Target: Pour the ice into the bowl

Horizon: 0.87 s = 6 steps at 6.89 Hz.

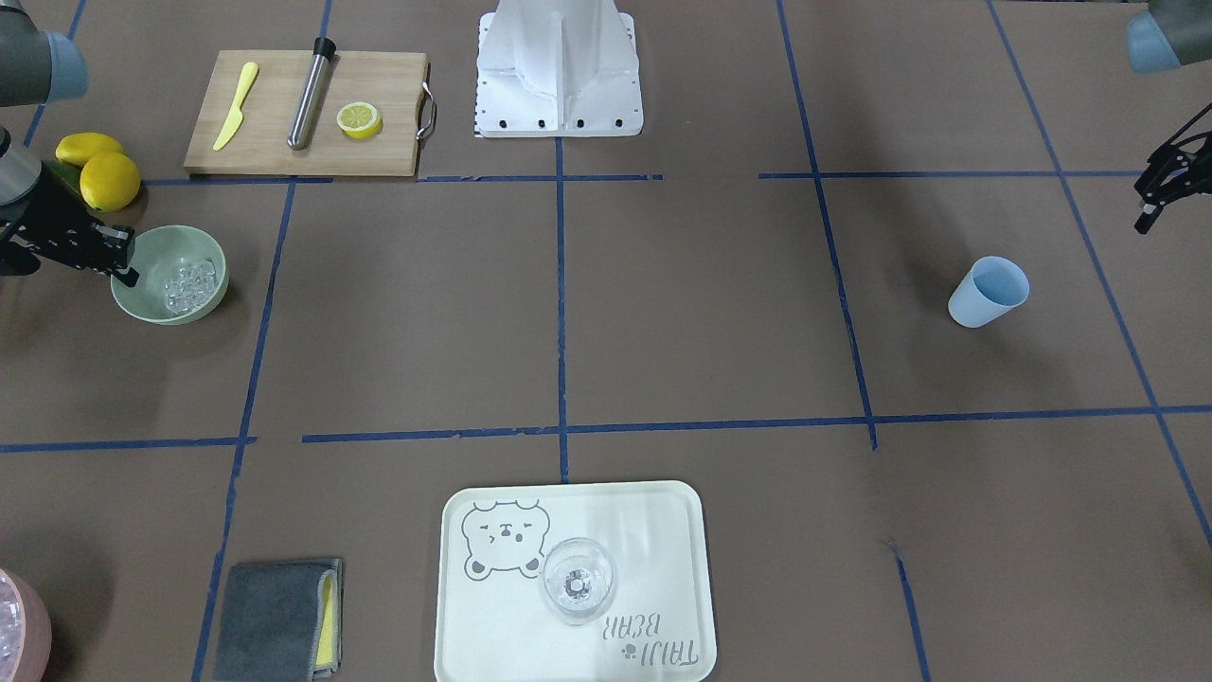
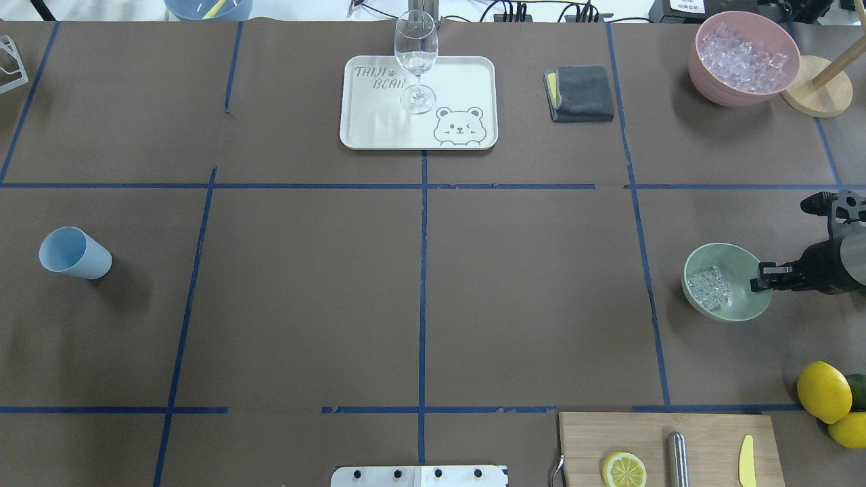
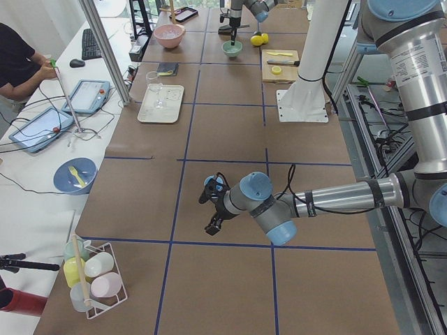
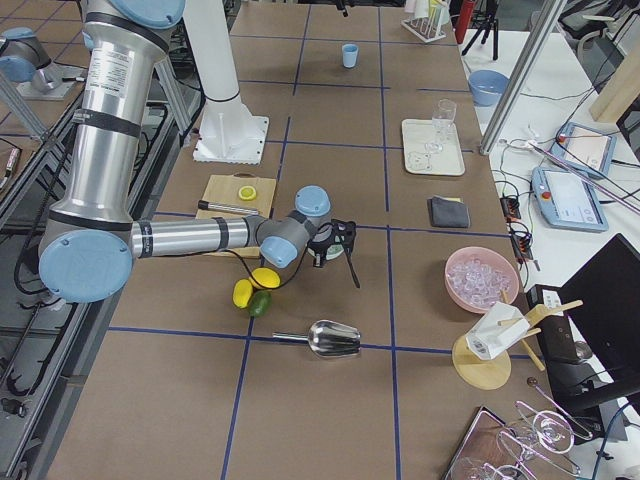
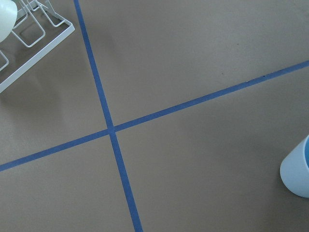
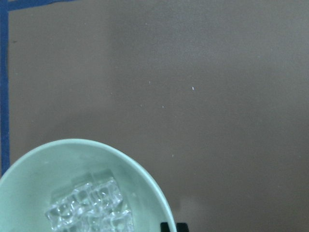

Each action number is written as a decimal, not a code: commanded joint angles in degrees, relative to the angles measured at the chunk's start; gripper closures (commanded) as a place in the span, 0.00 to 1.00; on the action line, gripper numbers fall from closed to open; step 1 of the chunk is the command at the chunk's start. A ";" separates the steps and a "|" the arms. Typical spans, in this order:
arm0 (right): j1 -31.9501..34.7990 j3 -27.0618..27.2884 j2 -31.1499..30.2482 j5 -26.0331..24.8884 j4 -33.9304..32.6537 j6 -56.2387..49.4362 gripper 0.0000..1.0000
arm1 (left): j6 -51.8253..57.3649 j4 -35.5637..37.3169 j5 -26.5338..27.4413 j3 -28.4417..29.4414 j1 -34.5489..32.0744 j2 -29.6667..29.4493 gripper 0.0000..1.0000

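**Right gripper**: I found it low and pointing almost straight down at the near rim of the bowl. Its fingertips were drawn almost together, with only a slit between them. In the wrist view one tip sat over the rim's edge and the other just outside the wall. I judged that pose suited to steadying the bowl or taking it by the rim. I could not confirm that the tips actually clamped it.

**Ice**: a small heap lay inside the bowl, just ahead of the tips and toward the wall farthest from them. I saw no cubes on the table around it. On that showing I judged the pour complete.

**Scoop**: it lay on its side on the table, well off to one side of the right gripper and held by nothing. I judged it surplus to this step.

**Left gripper**: it hung far across the table from the right one, near the cup. Its wrist camera showed table, tape, a white wire rack and the cup's edge, so I could not tell whether its fingers were spread. I judged it parked there to keep clear of the bowl.

**Risk noted:** with the tips at the rim, a sideways pull could tilt the bowl and spill the ice.
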 commanded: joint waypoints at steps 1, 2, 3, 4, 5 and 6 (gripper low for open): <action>0.14 -0.81 0.41 0.53 0.00 -0.25 0.01 | 0.00 -0.01 0.07 0.05 0.08 -0.03 0.00; 1.79 -0.46 0.41 1.92 0.00 -0.25 0.00 | 0.00 -0.01 0.07 -0.04 0.08 -0.03 0.00; 7.20 -0.46 0.41 7.85 -0.52 -1.04 0.00 | 0.00 0.16 0.07 0.05 0.08 -0.03 0.00; 12.13 -0.90 0.32 12.53 -1.31 -5.57 0.00 | 0.00 1.04 0.07 0.31 0.26 -0.29 0.00; 14.87 -0.81 0.23 12.92 -3.67 -8.75 0.00 | 0.00 8.44 -1.58 -0.30 0.26 -2.82 0.00; 18.30 -0.90 0.23 13.45 -6.22 -14.70 0.00 | 0.09 13.65 -6.12 0.05 -1.31 -4.67 0.00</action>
